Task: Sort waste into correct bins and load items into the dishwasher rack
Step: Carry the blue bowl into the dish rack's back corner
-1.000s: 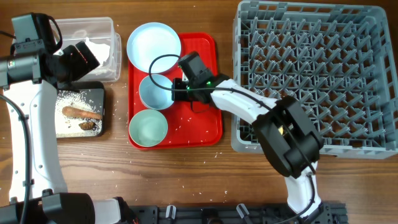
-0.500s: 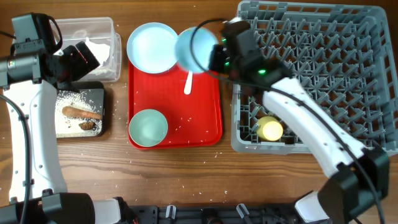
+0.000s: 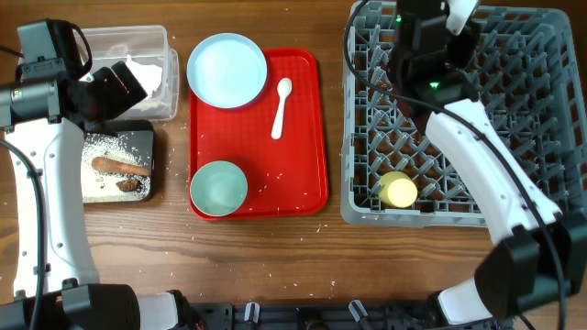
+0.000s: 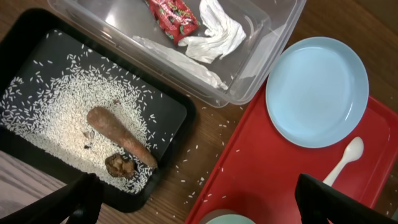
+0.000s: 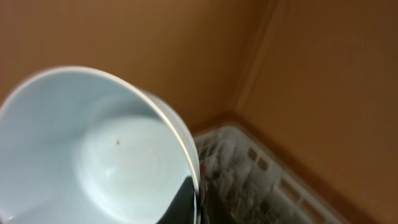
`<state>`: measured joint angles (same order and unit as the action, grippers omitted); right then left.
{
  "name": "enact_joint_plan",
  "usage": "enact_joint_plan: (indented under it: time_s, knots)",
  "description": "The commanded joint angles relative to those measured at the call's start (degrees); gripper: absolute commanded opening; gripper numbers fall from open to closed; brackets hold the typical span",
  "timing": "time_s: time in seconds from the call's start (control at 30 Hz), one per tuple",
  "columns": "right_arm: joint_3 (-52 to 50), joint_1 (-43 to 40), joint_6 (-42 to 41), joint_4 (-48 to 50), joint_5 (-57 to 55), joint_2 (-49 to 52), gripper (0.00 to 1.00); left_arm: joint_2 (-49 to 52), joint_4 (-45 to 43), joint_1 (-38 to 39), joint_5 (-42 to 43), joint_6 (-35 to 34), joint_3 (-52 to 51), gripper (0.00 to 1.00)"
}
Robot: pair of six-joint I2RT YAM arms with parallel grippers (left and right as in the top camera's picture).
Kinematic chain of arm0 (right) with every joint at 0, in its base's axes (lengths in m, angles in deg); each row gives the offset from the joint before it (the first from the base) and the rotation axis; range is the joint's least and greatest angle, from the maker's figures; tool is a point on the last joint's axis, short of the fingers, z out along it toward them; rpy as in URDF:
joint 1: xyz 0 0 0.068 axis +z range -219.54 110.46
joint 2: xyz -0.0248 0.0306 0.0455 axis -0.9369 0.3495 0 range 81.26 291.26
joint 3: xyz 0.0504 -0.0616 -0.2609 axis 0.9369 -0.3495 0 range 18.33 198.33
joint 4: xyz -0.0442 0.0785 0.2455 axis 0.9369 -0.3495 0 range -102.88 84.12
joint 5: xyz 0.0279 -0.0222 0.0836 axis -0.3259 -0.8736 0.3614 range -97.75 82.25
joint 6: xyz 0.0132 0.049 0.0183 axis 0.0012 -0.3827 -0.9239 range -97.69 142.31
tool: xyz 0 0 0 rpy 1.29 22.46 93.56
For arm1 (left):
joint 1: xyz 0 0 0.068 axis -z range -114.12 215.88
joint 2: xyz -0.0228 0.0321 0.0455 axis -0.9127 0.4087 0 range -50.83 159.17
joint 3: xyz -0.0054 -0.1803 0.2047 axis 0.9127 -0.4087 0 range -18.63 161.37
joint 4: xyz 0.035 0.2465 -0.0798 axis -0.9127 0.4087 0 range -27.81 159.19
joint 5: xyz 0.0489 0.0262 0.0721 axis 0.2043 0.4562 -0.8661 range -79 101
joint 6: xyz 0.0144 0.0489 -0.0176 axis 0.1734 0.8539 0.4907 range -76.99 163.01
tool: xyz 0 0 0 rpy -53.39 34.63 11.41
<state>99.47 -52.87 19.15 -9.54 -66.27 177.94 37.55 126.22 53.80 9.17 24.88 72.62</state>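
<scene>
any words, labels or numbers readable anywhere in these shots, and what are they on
red snack wrapper, lying in the clear tub: it carries white and dark print, too small and blurred to read.
No text shows on the plate, spoon, black tray, dishwasher rack or pale bowl.

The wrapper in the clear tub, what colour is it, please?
Red. The printed snack wrapper shows best in left wrist view.
</scene>
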Motion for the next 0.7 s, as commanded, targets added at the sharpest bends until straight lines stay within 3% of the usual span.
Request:
enact_joint_plan:
  time_s: [0.0,0.2,0.67]
  knots:
    - [0.7,0.2,24.6,11.0,-2.2,6.8,0.04,-0.3,-0.1,-0.2,-0.4,-0.3,0.9,1.00]
    - [0.7,0.4,34.2,23.5,-3.7,15.9,0.04,-0.3,-0.1,-0.2,-0.4,-0.3,0.9,1.00]
    - [0.5,3.8,32.9,19.0,-1.9,23.9,0.04,-0.3,-0.1,-0.2,-0.4,-0.3,0.9,1.00]
